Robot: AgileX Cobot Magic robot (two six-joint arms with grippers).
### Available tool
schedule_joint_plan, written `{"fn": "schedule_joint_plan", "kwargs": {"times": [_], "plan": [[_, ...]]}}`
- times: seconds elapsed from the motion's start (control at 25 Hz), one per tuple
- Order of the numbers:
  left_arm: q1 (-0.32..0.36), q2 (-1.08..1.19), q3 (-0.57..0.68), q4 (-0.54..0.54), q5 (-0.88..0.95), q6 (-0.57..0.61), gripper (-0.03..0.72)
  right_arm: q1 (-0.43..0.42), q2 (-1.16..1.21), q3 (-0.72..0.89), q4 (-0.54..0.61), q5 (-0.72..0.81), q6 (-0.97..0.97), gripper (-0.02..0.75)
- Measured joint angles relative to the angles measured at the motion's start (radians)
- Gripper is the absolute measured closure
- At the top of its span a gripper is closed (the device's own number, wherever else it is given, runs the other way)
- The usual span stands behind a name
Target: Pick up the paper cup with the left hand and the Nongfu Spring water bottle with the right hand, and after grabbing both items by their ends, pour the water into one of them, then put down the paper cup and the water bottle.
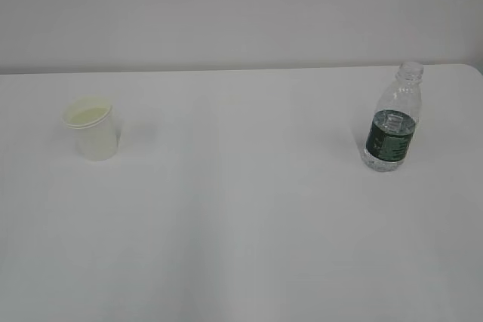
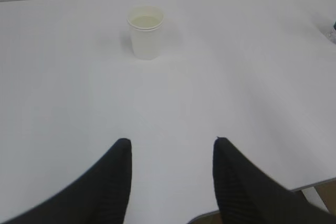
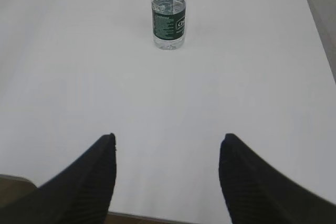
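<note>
The white paper cup (image 1: 93, 133) stands upright on the left of the white table (image 1: 241, 209), also far ahead of the left hand's fingers as the paper cup (image 2: 145, 31) in the left wrist view. The uncapped Nongfu Spring water bottle (image 1: 393, 120) with its dark green label stands upright on the right, partly filled with clear water (image 1: 389, 157); it shows as the bottle (image 3: 169, 17) in the right wrist view. My left gripper (image 2: 172, 142) is open and empty near the table's front edge. My right gripper (image 3: 168, 139) is open and empty too. Neither arm appears in the exterior view.
The table's front edge (image 2: 310, 184) shows beside the left gripper and below the right gripper as the edge (image 3: 131, 216). The table's right edge (image 3: 317, 30) lies right of the bottle. A plain wall (image 1: 241, 13) stands behind the table.
</note>
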Motion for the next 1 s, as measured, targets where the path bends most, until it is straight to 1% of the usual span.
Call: {"fn": "schedule_joint_plan", "kwargs": {"times": [0.6, 0.68, 0.84, 1.0], "plan": [[0.000, 0.000, 0.004, 0.000, 0.004, 0.000, 0.329, 0.000, 0.000, 0.000, 0.000, 0.000, -0.001, 0.275], [0.000, 0.000, 0.014, 0.000, 0.011, 0.000, 0.312, 0.000, 0.000, 0.000, 0.000, 0.000, -0.001, 0.275], [0.000, 0.000, 0.021, 0.000, 0.017, 0.000, 0.247, 0.000, 0.000, 0.000, 0.000, 0.000, -0.001, 0.275], [0.000, 0.000, 0.021, 0.000, 0.017, 0.000, 0.230, 0.000, 0.000, 0.000, 0.000, 0.000, -0.001, 0.275]]}}
